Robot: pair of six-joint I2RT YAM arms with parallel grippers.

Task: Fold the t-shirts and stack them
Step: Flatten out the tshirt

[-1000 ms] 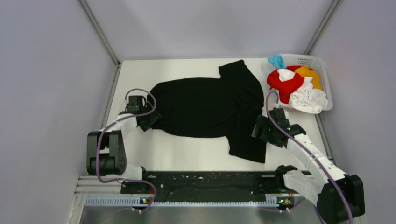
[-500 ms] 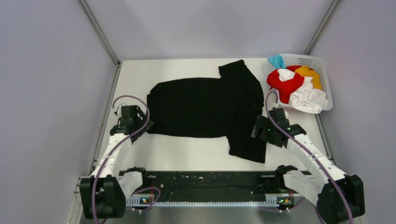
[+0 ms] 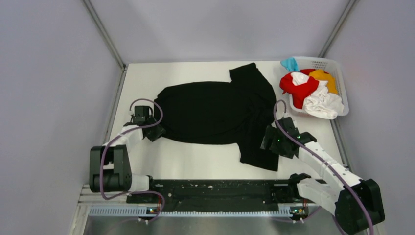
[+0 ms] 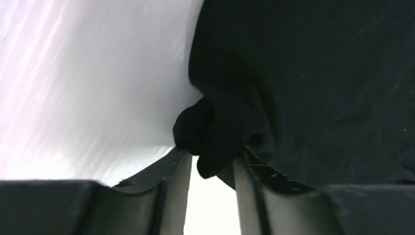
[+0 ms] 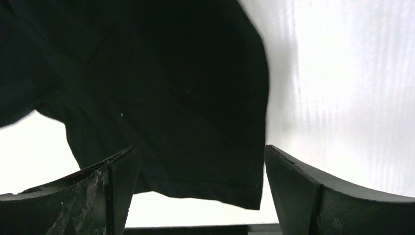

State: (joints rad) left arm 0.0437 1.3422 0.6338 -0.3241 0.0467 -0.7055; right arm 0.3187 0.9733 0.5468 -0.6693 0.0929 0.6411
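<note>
**Cloth pinched on the left, jaws wide on the right**

Left gripper has its two dark fingers drawn narrow on a bunched wad of black cloth. The wad sits between the fingertips and touches both, with a strip of bright surface showing in the gap below it. In the overhead view the left gripper sits at the near left edge of the large plain black cloth t-shirt, and the wad it pinches is that edge of the shirt.

Right gripper stands wide, its fingers well apart with nothing between the pads. Beneath them lies a flap of the black shirt, its stitched hem running just past the fingertips; whether the fingers touch the cloth cannot be told. From above, the right gripper is at the near right part of the garment, where one flap hangs toward the arms.

The black shirt is spread flat across the middle of the white table, with another flap reaching toward the far edge.

Well to the right, at the far right corner, stands a white plastic lattice basket. Heaped in it are a crumpled red t-shirt, a white t-shirt spilling over its near rim, an orange-yellow t-shirt behind those, and a light blue t-shirt poking over the far left corner.
</note>
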